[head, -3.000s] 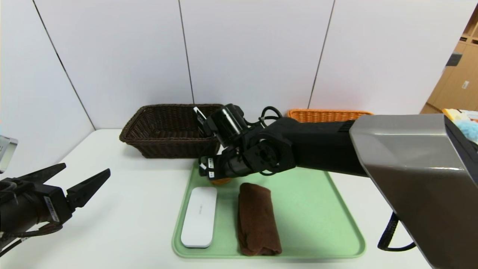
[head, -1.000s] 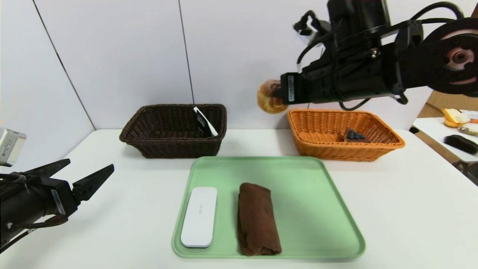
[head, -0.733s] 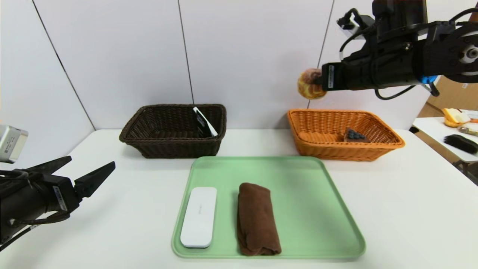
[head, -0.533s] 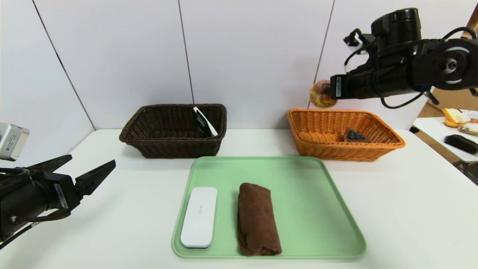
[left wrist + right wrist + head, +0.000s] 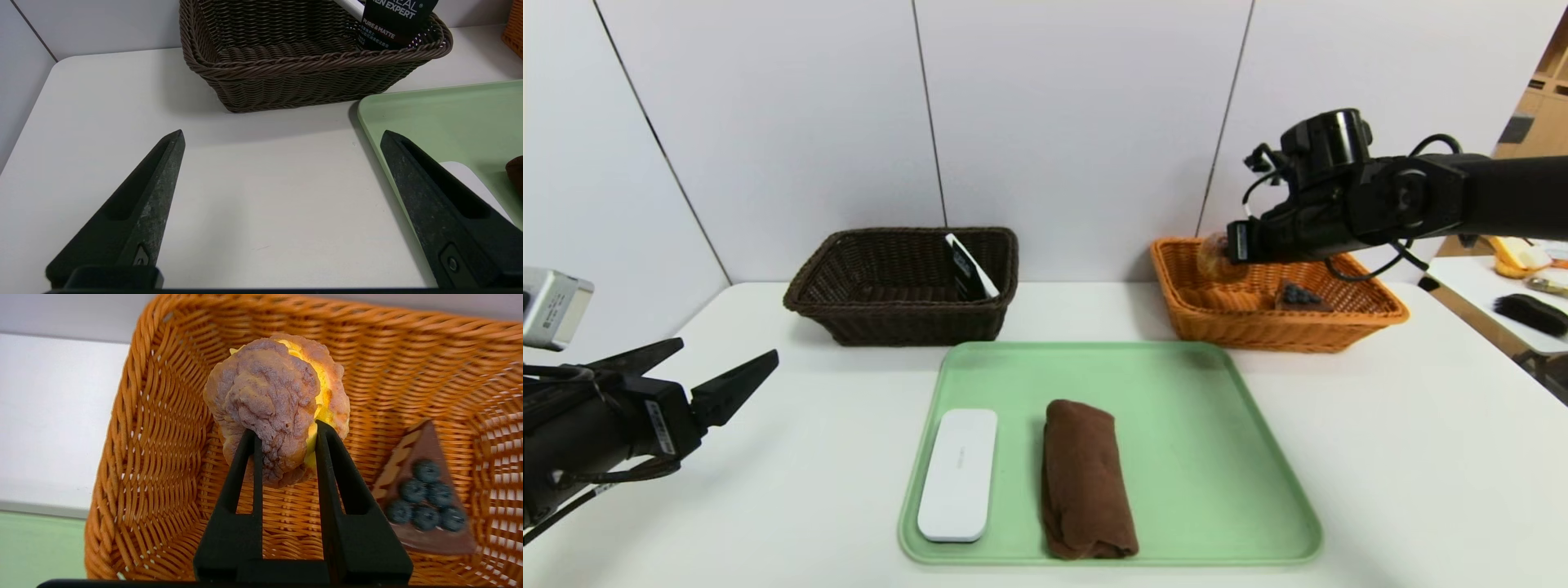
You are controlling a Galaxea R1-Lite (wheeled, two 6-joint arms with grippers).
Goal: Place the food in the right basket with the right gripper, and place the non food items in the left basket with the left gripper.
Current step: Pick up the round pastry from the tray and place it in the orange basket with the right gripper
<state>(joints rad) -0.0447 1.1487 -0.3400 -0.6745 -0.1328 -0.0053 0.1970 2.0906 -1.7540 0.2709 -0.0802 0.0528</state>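
Bun (image 5: 278, 404) sits pinched between the two fingers of the right gripper (image 5: 286, 435), held over the inside of the orange basket (image 5: 1372, 314) toward its left end; whether it touches the basket floor I cannot tell. Cake slice (image 5: 425, 498) topped with dark berries lies on the basket floor near the right end, apart from the bun. That basket stands at the far right of the desk (image 5: 1421, 457), the dark brown basket (image 5: 849, 314) at the far left, with a black tube (image 5: 394, 24) leaning in its right end. Between them, nearer the front edge, the green tray (image 5: 1217, 457) carries the white case (image 5: 958, 474) and, just beside it, the rolled brown towel (image 5: 1086, 482). The left gripper (image 5: 282, 139) hangs over the desk's left side, jaws spread wide and holding nothing.
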